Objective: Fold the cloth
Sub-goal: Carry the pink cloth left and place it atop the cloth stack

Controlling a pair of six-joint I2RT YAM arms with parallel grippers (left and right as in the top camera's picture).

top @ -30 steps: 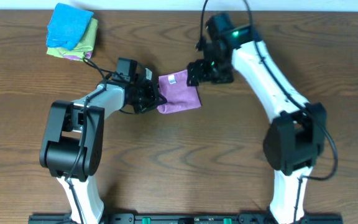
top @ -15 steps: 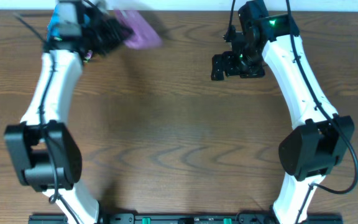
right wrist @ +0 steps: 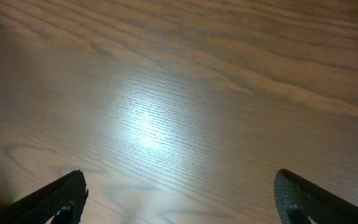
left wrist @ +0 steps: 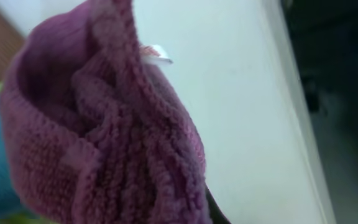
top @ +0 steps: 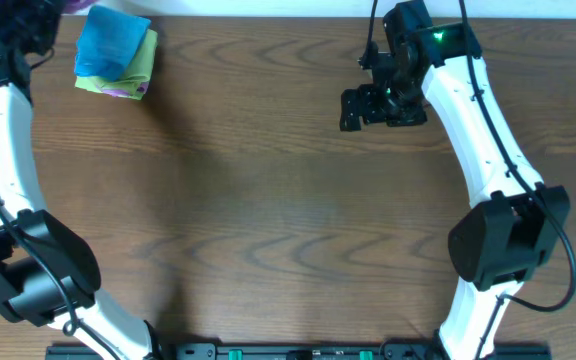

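Note:
A folded purple cloth [left wrist: 104, 137] with a white tag fills the left wrist view, hanging close to the camera over a white surface. My left gripper [top: 36, 12] is at the far back left corner, at the table's edge and partly out of the overhead view. It is shut on the purple cloth, which hides its fingers. My right gripper [top: 370, 104] hovers at the back right of centre. It is open and empty, with only bare wood between its fingers [right wrist: 182, 202].
A stack of folded cloths [top: 116, 50], blue on top of green and purple, lies at the back left, just right of my left gripper. The wooden table [top: 268, 220] ends at a white strip along the back.
My left arm has swung from the table's centre to the far back left corner, carrying the purple cloth. My right gripper let go of it, drew back right, and has held still since.

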